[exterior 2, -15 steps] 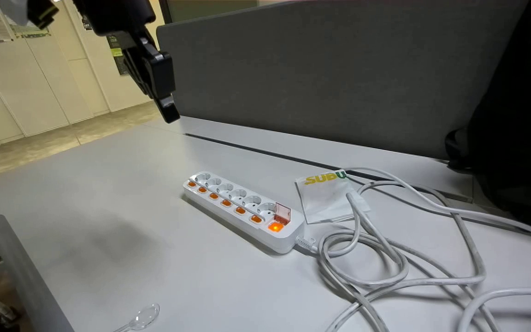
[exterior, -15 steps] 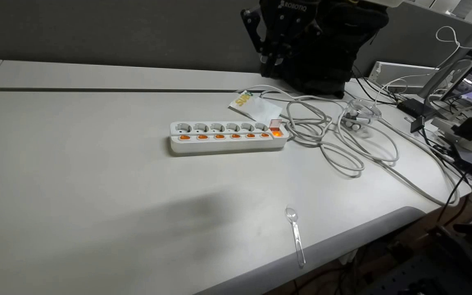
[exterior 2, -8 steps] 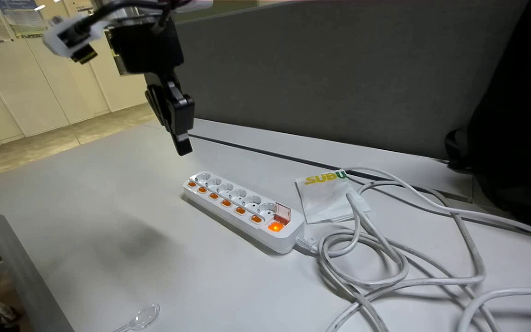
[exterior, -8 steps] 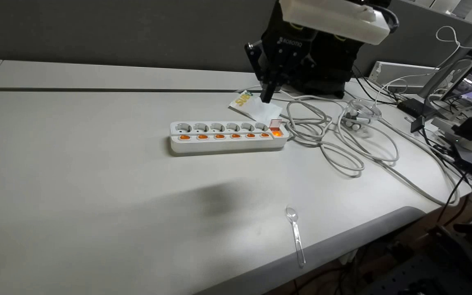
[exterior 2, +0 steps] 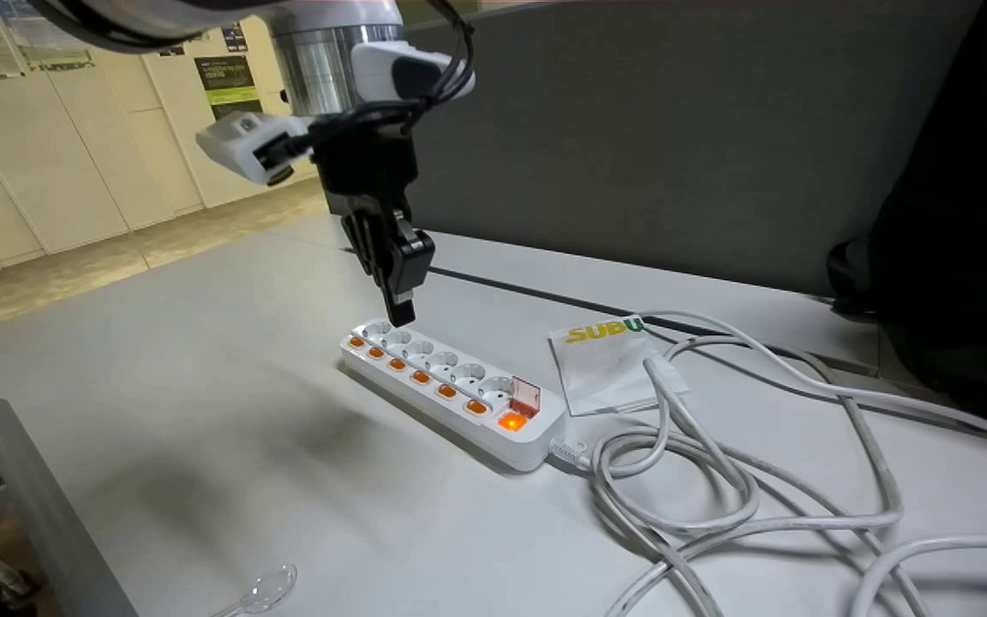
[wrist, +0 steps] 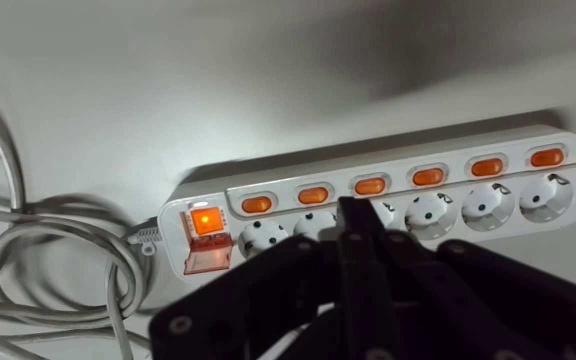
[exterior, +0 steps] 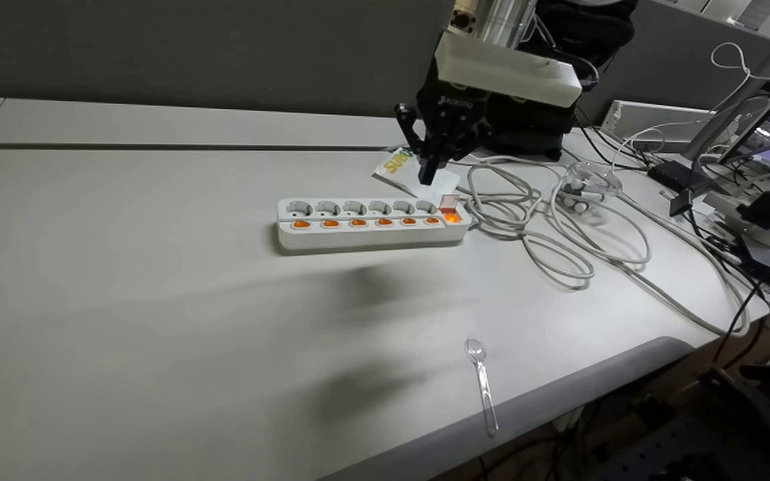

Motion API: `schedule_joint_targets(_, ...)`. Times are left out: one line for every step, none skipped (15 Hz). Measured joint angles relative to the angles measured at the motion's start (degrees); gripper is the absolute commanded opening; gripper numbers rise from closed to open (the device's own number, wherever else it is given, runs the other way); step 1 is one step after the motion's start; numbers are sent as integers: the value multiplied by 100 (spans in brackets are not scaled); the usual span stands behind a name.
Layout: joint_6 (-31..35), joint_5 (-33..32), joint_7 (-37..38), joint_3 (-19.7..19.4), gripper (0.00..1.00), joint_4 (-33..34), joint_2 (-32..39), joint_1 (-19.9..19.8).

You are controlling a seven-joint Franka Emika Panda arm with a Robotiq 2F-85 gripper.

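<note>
Six round sockets and six oval switches line one seemingly plastic power strip; above, my jaws meet.

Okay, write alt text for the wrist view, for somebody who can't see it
A shut black gripper hangs over a white power strip with six round sockets and six oval orange switches. At the picture's left, a square orange switch glows beside an open reddish flap, near looped grey cable.

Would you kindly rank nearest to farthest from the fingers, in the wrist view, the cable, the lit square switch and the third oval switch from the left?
1. Third oval switch, just past the fingers
2. Lit square switch, left of them
3. Cable, farther left
</note>
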Motion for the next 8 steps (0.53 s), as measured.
schedule_joint_targets(20,-8,-7,-19,0,83,109,27)
schedule_joint_targets(36,-18,-9,-46,0,158,209,67)
schedule_joint_targets(44,-20,-9,-74,0,230,300,111)
schedule_joint_targets(55,-20,-9,-98,0,292,389,150)
schedule_joint_targets(67,-20,-9,-125,0,352,469,186)
schedule_joint_targets(82,-20,-9,-147,0,400,544,213)
schedule_joint_targets(106,-20,-9,-170,0,445,615,237)
schedule_joint_targets(124,-20,-8,-197,0,481,676,263)
